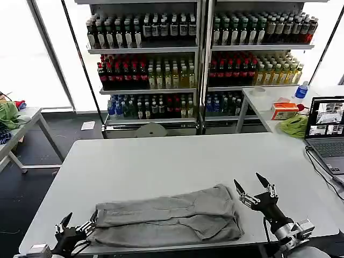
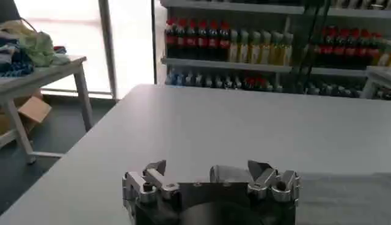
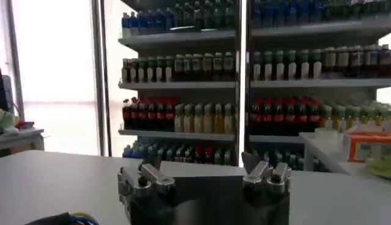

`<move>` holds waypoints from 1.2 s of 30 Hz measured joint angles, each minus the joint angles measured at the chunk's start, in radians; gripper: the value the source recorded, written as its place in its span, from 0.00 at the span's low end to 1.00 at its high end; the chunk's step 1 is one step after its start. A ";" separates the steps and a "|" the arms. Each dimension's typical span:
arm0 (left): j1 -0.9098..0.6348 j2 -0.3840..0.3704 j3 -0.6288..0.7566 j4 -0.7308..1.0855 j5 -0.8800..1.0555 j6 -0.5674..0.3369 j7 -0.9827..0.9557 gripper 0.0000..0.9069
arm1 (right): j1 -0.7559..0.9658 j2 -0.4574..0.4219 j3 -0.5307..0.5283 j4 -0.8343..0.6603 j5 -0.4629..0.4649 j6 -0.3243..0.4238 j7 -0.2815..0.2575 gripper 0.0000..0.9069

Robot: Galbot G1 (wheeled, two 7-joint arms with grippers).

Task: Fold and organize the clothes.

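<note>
A light grey shirt [image 1: 169, 217] lies folded into a long, soft, rumpled band across the near edge of the white table [image 1: 161, 161], its cloth matte and creased, with layered folds toward its right end. The left gripper [image 1: 79, 223] sits at the table's near left corner, just at the shirt's left end, its 2 dark pointed fingers spread apart with nothing between them; in the left wrist view the same gripper [image 2: 208, 168] shows its metal knuckles over the smooth tabletop, with the grey cloth [image 2: 348, 199] lying just beside it. The right gripper [image 1: 251, 184] hovers just off the shirt's right end, fingers parted and empty, tips raised; the right wrist view shows its jaws [image 3: 201, 164] wide and pointing toward the shelves.

The tabletop beyond the shirt is flat and plain. To the right, a second table carries an open laptop [image 1: 325, 131], a crumpled bright green cloth [image 1: 294, 126], an orange and white box [image 1: 284, 110] and a blue-capped bottle [image 1: 301, 90]. On the left a small side table [image 1: 24, 126] holds a heap of green and blue fabric [image 1: 9, 115]. Farthest back, metal shelves [image 1: 199, 54] hold tight rows of bottled drinks in dark, red, yellow and blue bands, in front of bright windows.
</note>
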 measured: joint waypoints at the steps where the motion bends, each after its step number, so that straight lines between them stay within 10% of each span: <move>1: -0.004 -0.008 0.008 0.011 0.004 -0.010 -0.003 1.00 | -0.002 -0.002 0.001 -0.003 0.000 0.009 -0.004 1.00; 10: -0.036 -0.072 0.082 0.096 0.039 -0.068 -0.027 0.99 | -0.002 -0.031 -0.004 -0.031 0.024 0.049 -0.038 1.00; 11: -0.039 -0.079 0.090 0.106 0.043 -0.071 -0.028 0.63 | -0.001 -0.034 -0.005 -0.034 0.027 0.052 -0.039 1.00; 13: -0.045 -0.091 0.102 0.121 0.045 -0.077 -0.029 0.28 | 0.004 -0.038 -0.009 -0.039 0.033 0.055 -0.040 1.00; 17: -0.053 -0.109 0.118 0.148 0.048 -0.089 -0.033 0.01 | 0.012 -0.047 -0.015 -0.045 0.047 0.058 -0.042 1.00; 36: -0.072 -0.153 0.166 0.193 0.032 -0.126 -0.020 0.02 | 0.039 -0.063 -0.029 -0.060 0.084 0.060 -0.039 1.00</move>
